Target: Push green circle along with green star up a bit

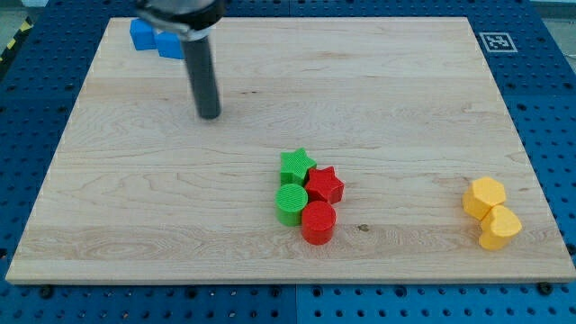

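The green star (296,166) sits near the board's middle, with the green circle (291,202) touching it just below. A red star (325,185) and a red circle (318,221) press against their right side, forming one tight cluster. My tip (209,115) rests on the board well to the upper left of the cluster, apart from every block.
Two blue blocks (155,39) lie at the board's top left, partly behind the rod. Two yellow blocks (490,211) sit near the right edge. The wooden board (405,90) lies on a blue pegboard table; a marker tag (496,41) is at the top right.
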`<act>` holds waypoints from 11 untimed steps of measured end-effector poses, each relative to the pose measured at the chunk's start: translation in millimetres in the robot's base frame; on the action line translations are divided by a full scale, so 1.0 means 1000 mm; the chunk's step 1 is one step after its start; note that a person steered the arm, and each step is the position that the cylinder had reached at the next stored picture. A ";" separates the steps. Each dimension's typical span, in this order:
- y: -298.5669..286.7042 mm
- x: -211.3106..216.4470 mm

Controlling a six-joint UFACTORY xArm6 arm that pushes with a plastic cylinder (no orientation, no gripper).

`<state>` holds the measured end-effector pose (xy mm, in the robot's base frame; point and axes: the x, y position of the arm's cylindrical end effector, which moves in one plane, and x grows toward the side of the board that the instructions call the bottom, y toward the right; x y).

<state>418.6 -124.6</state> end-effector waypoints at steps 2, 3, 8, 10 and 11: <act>0.025 0.161; 0.088 0.194; 0.115 0.155; 0.130 0.135; 0.135 0.118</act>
